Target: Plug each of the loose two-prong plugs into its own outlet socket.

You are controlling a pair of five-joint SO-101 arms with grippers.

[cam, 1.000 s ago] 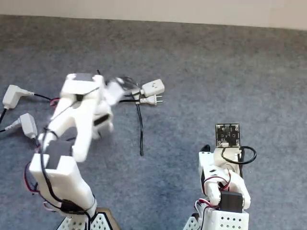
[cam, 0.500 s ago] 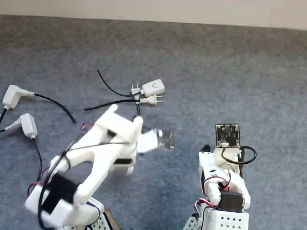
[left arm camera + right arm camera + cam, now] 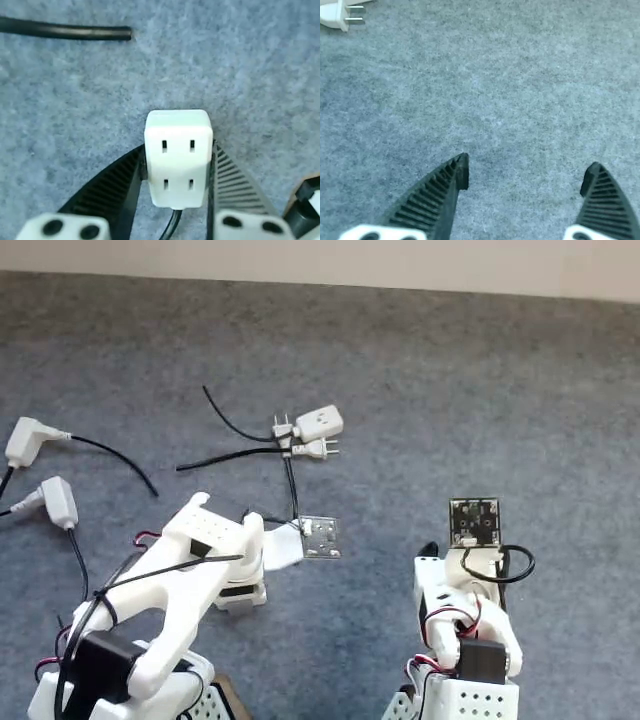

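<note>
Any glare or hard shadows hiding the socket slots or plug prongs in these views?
Left wrist view: socket block in the left pincer evenly lit, all four slots readable. Right wrist view: plug prongs clear, no glare. High view: soft shadows only.

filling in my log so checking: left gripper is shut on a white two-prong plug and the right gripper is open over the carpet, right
Not quite. The left wrist view shows the left gripper opening around a white outlet socket with slots in its face, not a two-prong plug. The rest holds: the right gripper is open over the carpet.
</note>
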